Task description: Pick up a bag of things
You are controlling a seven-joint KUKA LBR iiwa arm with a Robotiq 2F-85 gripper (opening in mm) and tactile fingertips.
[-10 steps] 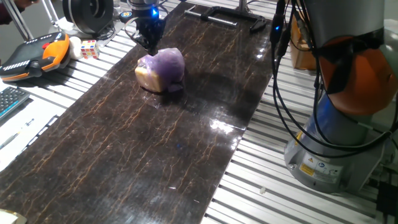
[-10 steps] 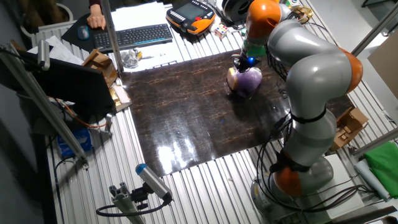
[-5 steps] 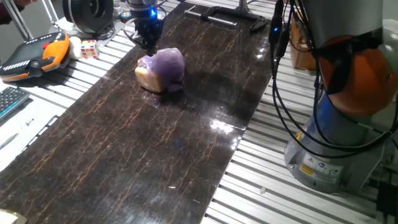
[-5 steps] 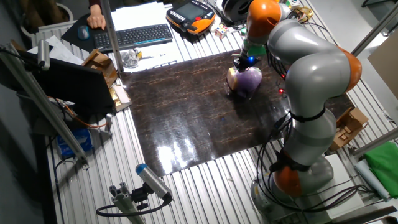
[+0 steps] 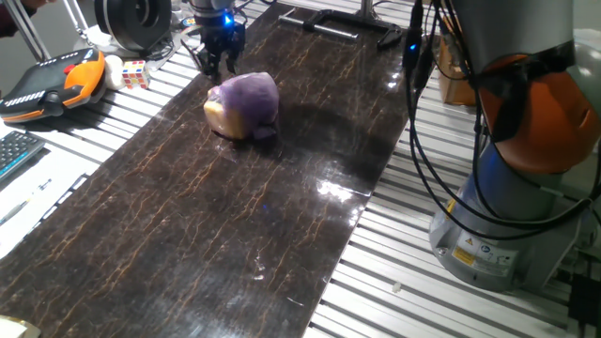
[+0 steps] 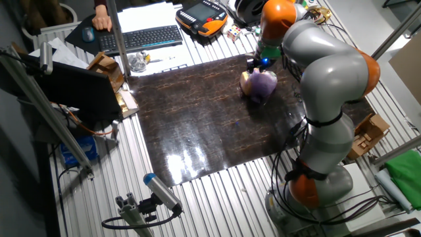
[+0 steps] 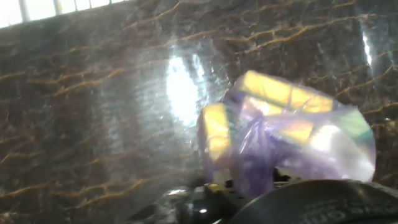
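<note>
Purple plastic bag (image 5: 243, 105) is lying on the dark marbled mat (image 5: 225, 225), near its far end, tan block showing on the side facing the small cube (image 5: 134, 73). We are hovering the gripper (image 5: 218, 64) just behind and above the bag; in the fixed view the fingers are looking spread with a gap between them and nothing in them, though the hand view is too blurred to confirm. Bag is filling the lower right of the hand view (image 7: 286, 134), close to the fingers. We are judging the grasp as not yet made: bag is resting on the mat, not lifted. Left to do: descend over it, close, lift.
</note>
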